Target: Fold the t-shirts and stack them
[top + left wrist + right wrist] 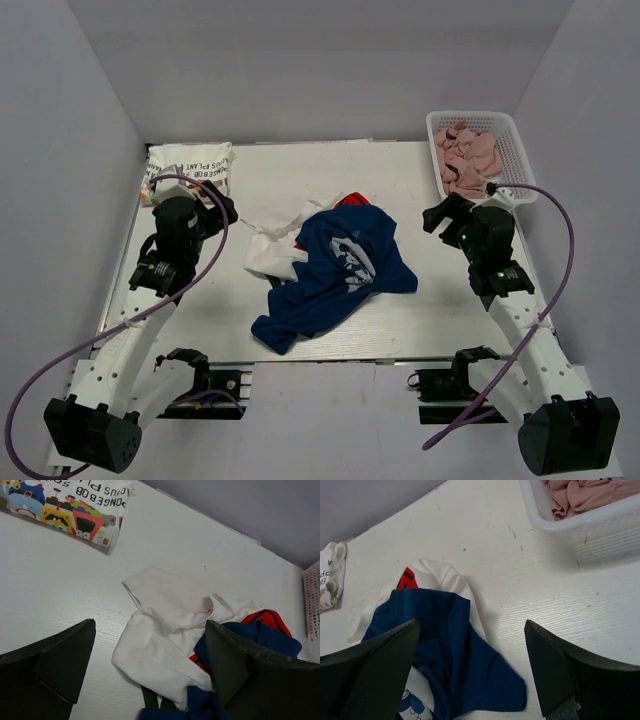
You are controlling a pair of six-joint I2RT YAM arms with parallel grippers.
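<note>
A crumpled heap of t-shirts lies mid-table: a navy tee (pixel 335 270) on top, a white tee (pixel 275 240) under its left side, a red-printed bit (pixel 350 201) at the far edge. The navy tee (pixel 450 645) and white tee (pixel 165 630) show in the wrist views, with dark green strips (pixel 150 700) under the white one. A folded white tee with a colourful print (pixel 190 168) lies at the far left corner. My left gripper (pixel 215 205) is open and empty, left of the heap. My right gripper (pixel 445 215) is open and empty, right of the heap.
A white mesh basket (pixel 510 135) holding pink cloth (pixel 468 158) stands at the far right corner, just beyond my right gripper. The white table (pixel 400 170) ends at grey walls on three sides.
</note>
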